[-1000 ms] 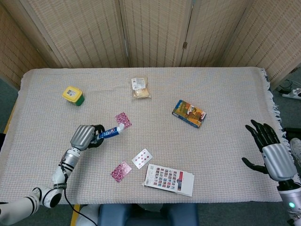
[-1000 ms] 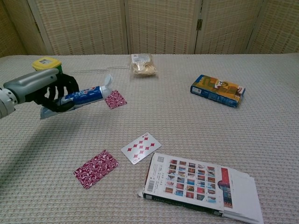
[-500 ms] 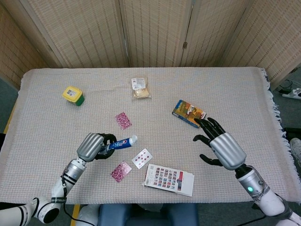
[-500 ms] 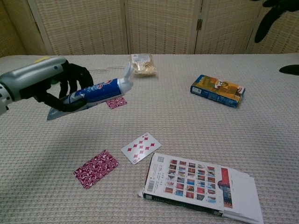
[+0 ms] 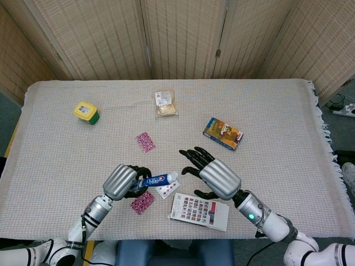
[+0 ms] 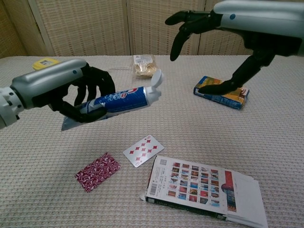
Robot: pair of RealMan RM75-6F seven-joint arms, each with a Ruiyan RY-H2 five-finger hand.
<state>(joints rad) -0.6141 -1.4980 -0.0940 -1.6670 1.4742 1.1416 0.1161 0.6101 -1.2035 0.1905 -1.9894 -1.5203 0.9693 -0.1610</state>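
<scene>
Cloth-covered desk (image 5: pixel 277 111), cards scattered near. Left hand (image 5: pixel 121 182) grasps the toothpaste tube (image 5: pixel 158 180), cap pointing right. Right hand (image 5: pixel 213 174) hovers released, fingers spread, just beside that cap.

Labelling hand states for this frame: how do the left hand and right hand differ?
The left hand grips the blue-and-white toothpaste tube with its black fingers curled around it; the right hand holds nothing, fingers spread. In the head view the left hand hangs over the face-down red patterned card, the right over the printed booklet. Both have silver backs and are off the table.
</scene>
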